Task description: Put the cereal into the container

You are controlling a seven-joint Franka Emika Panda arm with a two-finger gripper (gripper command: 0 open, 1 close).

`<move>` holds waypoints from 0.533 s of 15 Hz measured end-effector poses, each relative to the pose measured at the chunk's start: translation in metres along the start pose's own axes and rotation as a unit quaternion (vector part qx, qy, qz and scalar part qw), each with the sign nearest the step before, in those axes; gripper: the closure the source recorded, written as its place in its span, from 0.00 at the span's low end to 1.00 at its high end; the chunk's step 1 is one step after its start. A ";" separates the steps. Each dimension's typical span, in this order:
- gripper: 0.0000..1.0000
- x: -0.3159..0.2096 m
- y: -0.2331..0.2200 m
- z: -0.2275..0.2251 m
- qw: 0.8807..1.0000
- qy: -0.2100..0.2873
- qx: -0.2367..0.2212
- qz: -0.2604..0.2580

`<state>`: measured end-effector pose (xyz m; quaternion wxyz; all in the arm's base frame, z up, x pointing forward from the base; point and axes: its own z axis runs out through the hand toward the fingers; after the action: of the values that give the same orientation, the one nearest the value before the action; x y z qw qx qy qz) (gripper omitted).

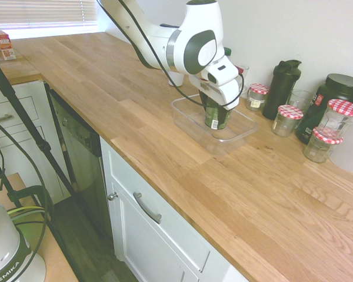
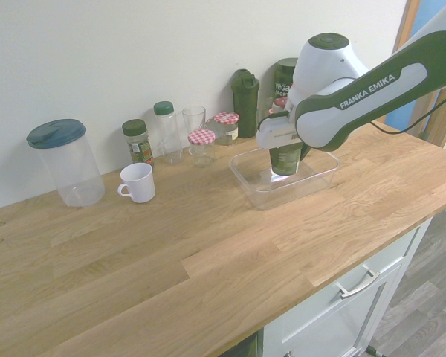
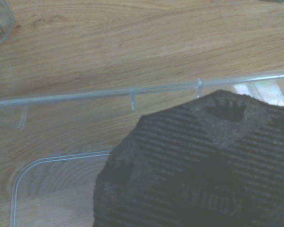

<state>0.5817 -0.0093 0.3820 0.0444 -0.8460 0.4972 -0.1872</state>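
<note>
A long wooden table [image 1: 165, 135] runs over white cabinet drawers, its front stretch bare. Toward the middle stands the container [image 1: 191, 120] [image 2: 256, 190], a shallow clear plastic tub with rounded corners. In the wrist view its thin clear rim [image 3: 85, 94] crosses the wood grain, with a rounded corner of the tub floor below it.

The white arm reaches down over the tub. Its tool [image 1: 216, 108] [image 2: 286, 149] is clamped on the cereal [image 1: 216, 120] [image 2: 287, 160], a green printed cup with a small white label. The cup stands upright inside the container's walls, low near the tub floor; whether it touches the floor cannot be told. Its ribbed dark lid [image 3: 199, 165] fills much of the wrist view.

Behind the tub, along the pale wall, stand several other things: a white mug [image 2: 137, 182], a big clear canister with a blue-green lid [image 2: 65, 162], a small green-lidded spice jar [image 2: 137, 141], a clear bottle with a green cap [image 2: 166, 130], a drinking glass [image 2: 194, 120], jars with red-and-white checkered lids [image 2: 201, 146] [image 1: 257, 97], and a tall dark shaker bottle [image 1: 282, 88] [image 2: 246, 93].
</note>
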 end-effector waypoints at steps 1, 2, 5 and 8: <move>1.00 -0.001 0.001 0.003 1.000 -0.001 -0.001 0.000; 1.00 -0.001 0.001 0.006 1.000 -0.003 -0.002 0.002; 0.00 -0.001 0.002 0.009 1.000 -0.008 -0.003 0.006; 0.00 0.000 0.003 0.009 1.000 -0.014 -0.001 0.008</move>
<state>0.5829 -0.0120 0.3730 0.0519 -0.8444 0.5037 -0.1749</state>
